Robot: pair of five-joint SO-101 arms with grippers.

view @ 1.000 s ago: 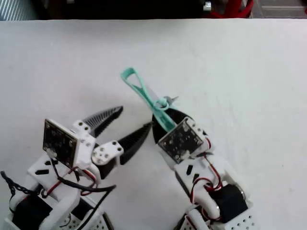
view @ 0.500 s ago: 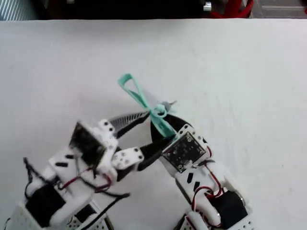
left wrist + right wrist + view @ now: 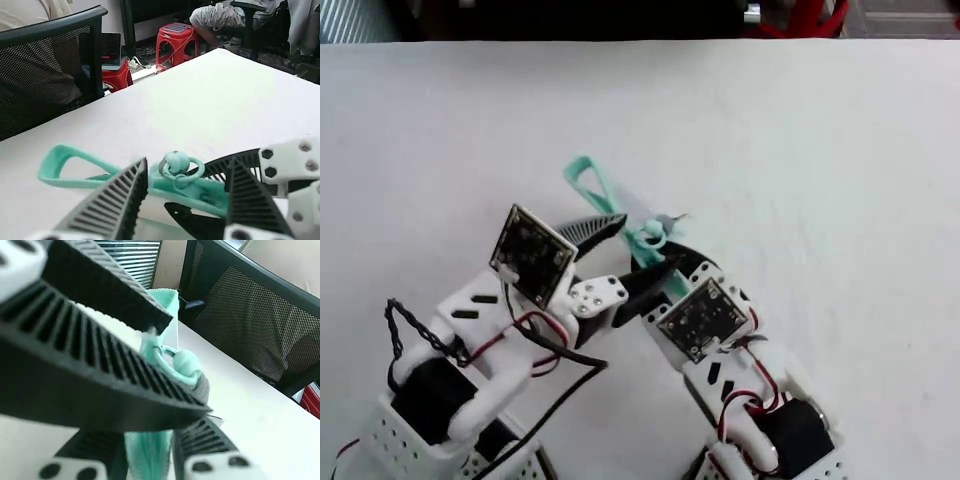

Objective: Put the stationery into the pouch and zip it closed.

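On the white surface [image 3: 820,150], the biggest change in the last second is your left arm [image 3: 535,255]: it has swung up from the lower left corner and in toward the middle. The left jaws are spread wide and now sit on either side of the teal pouch [image 3: 200,192], one finger on each flank, close to it near the bead. Whether either finger touches the pouch, you cannot tell from these views. Your right arm [image 3: 705,320] has barely shifted. The right jaws stay clenched on the pouch's near end, with teal fabric pinched between them in the right wrist view. The pouch has slid slightly, and its far end lies a little lower and more to the left in the high view than before.

Count what you have: two arms and one pouch. The pouch carries one loop strap [image 3: 46,170] at its far end and one round teal bead [image 3: 176,161] with a small ring beside it. It lies in a slanted line just ahead of both arms, loop end pointing away from them.

Beyond the surface's far edge stand a black mesh chair [image 3: 45,75] and a red stool [image 3: 175,35].
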